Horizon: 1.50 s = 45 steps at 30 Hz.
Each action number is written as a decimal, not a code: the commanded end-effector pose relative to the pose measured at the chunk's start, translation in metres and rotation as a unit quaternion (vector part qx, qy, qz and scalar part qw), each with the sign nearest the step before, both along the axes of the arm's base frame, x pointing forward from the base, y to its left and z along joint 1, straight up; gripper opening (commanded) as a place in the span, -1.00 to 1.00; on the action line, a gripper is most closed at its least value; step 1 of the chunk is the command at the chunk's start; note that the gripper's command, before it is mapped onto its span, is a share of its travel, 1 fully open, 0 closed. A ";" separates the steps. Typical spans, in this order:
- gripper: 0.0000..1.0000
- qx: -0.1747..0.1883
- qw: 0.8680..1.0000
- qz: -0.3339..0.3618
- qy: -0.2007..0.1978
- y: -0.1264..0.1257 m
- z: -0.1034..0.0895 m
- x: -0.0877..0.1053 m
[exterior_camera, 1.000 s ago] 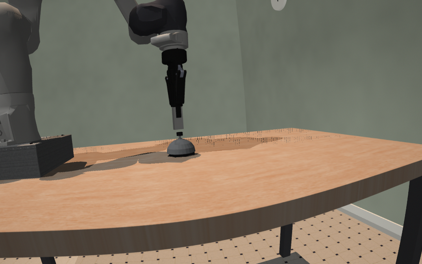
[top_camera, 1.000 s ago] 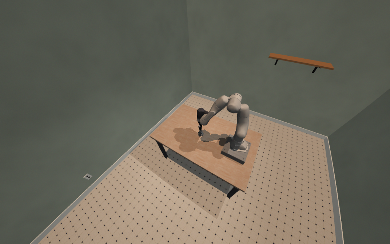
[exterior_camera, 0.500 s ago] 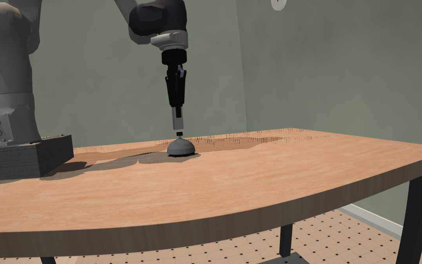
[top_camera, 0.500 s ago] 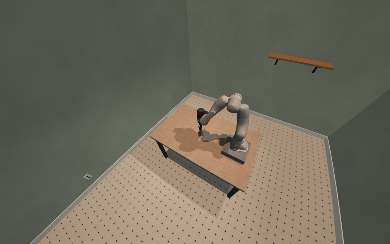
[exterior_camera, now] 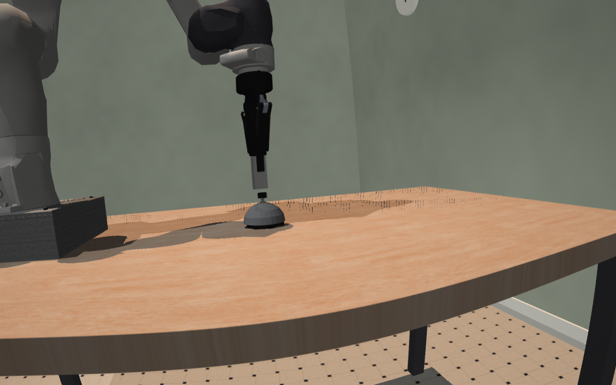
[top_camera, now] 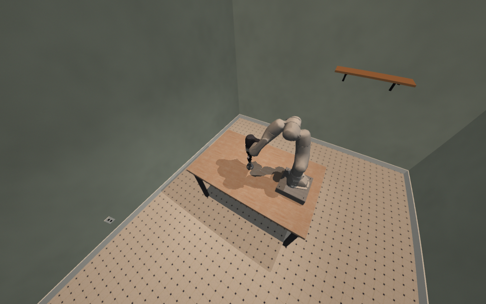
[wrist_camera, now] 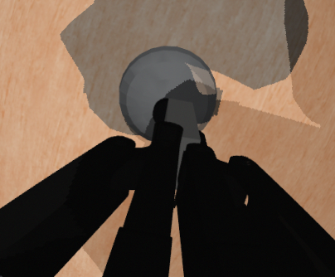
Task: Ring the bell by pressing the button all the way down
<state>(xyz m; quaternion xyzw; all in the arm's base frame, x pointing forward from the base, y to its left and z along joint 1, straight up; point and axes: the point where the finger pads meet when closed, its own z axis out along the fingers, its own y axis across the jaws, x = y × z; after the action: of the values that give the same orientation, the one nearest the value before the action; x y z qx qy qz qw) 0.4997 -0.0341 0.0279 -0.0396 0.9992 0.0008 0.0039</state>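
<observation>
We see a worktop [exterior_camera: 349,268] of pale wood with a fine streaked grain and a matt finish, on matt black legs [exterior_camera: 607,315]. The bell [exterior_camera: 263,215] has a smooth grey dome like dull metal, with a small black button [exterior_camera: 261,195]. The end effector [exterior_camera: 259,184] looks like matt black plastic with pale grey fingertips [exterior_camera: 258,177]. The base block [exterior_camera: 37,229] is dark grey with a rough, ribbed look.
</observation>
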 end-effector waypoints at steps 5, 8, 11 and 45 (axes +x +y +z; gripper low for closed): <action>-1.00 0.001 1.000 -0.003 0.000 0.002 -0.001 0.000; -1.00 0.001 1.000 -0.003 0.000 0.002 -0.001 0.000; -1.00 0.001 1.000 -0.003 0.000 0.002 -0.001 0.000; -1.00 0.001 1.000 -0.003 0.000 0.002 -0.011 0.000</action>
<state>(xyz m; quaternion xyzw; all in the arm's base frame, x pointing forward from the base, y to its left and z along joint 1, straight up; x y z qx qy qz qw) 0.4987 -0.0336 0.0180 -0.0395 0.9992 0.0008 0.0024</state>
